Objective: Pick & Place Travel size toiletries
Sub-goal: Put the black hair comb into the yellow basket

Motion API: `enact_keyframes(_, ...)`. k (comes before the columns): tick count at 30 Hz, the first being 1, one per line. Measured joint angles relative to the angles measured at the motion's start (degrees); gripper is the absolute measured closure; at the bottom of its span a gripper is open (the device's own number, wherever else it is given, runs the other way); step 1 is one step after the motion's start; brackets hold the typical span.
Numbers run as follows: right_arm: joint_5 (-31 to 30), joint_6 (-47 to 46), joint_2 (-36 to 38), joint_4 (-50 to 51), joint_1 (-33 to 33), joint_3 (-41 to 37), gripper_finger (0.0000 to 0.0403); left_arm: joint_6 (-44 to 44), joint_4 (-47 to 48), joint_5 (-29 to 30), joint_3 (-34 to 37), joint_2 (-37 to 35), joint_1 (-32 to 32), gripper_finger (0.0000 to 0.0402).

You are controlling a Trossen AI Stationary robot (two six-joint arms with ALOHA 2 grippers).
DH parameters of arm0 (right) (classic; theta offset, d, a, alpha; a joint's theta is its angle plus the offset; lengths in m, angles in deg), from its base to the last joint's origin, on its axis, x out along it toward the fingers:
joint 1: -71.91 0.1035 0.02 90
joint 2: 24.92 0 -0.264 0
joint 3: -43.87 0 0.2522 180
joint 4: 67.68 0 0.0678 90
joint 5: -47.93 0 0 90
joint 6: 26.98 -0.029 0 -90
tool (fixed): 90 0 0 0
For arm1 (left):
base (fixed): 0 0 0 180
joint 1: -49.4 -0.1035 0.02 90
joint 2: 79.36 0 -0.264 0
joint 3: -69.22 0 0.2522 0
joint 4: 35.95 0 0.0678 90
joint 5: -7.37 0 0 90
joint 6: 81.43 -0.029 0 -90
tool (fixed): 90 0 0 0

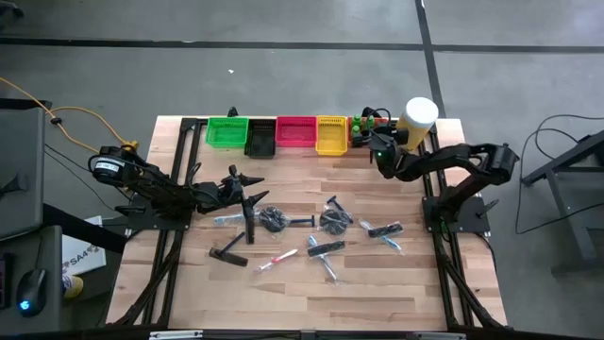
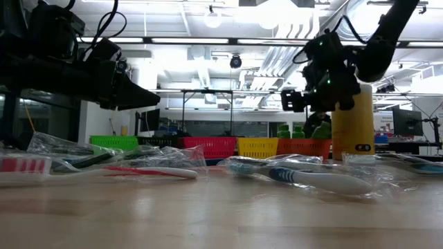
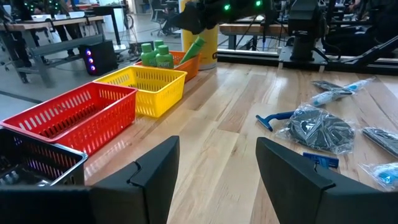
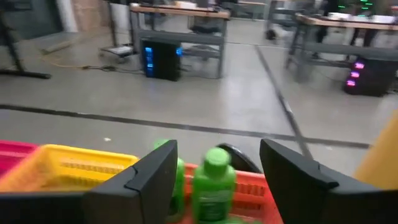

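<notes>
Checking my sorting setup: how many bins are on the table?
5, in one row along the far edge: green bin, black bin, red bin, yellow bin, orange bin holding green bottles.

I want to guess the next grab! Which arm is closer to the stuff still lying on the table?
Probably the left. Its fingers hang open right beside the wrapped toothbrushes and combs. The right fingers are away at the back, open over the orange bin of green bottles.
</notes>
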Motion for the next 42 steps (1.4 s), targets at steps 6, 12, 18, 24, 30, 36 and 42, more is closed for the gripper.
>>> enact_keyframes(6,3.0,1.6,4.5,3.1,4.5,0.0,0.0214,0.0,0.0,0.0,0.0,0.0,0.0,0.019)
enact_keyframes(12,5.4,-1.2,8.8,12.3,9.8,0.0,0.0296,0.1,0.1,0.0,0.0,0.0,0.0,0.019)
enact_keyframes(18,14.3,0.2,9.9,17.0,15.1,0.0,0.0375,1.5,0.2,0.0,0.0,0.0,0.0,0.019)
enact_keyframes(24,17.1,-0.3,9.9,16.9,19.0,0.0,0.0393,4.5,1.0,0.4,0.0,0.0,0.0,0.019)
enact_keyframes(30,21.0,-4.9,9.9,20.3,20.1,0.0,0.0355,8.7,3.6,0.6,-0.3,-1.9,0.0,0.019)
enact_keyframes(36,25.3,-10.8,9.9,30.5,20.7,0.0,0.0299,16.8,23.7,2.5,-4.2,-9.3,0.0,0.019)
enact_keyframes(42,25.7,-11.1,9.9,32.5,23.3,0.0,0.0265,21.9,67.4,3.5,-19.9,-16.1,0.0,0.019)
